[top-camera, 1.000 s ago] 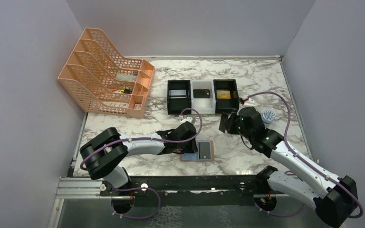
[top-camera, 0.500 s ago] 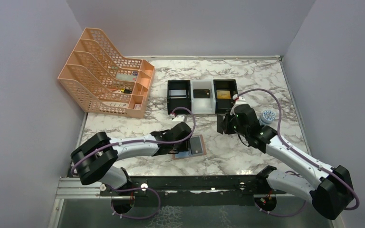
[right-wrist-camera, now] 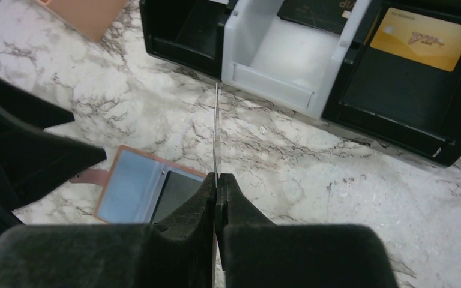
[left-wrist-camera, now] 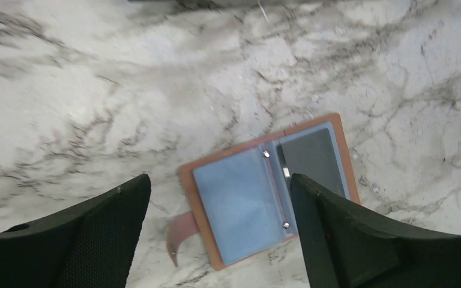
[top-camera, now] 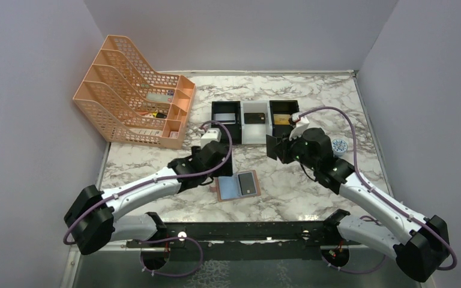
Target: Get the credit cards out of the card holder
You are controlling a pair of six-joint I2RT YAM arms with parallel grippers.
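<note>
Tan card holder lies flat beneath the spread left gripper.

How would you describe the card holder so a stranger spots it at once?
On the marble table, look on the near side of the three trays. The card holder lies open there: unlike the boxy trays, a thin tan leather fold with pale blue pockets and one dark card.

Card holder is lying open toward the front of the surface, one credit card sitting in its right half. Box trays are sitting behind it, file rack off to their left.
</note>
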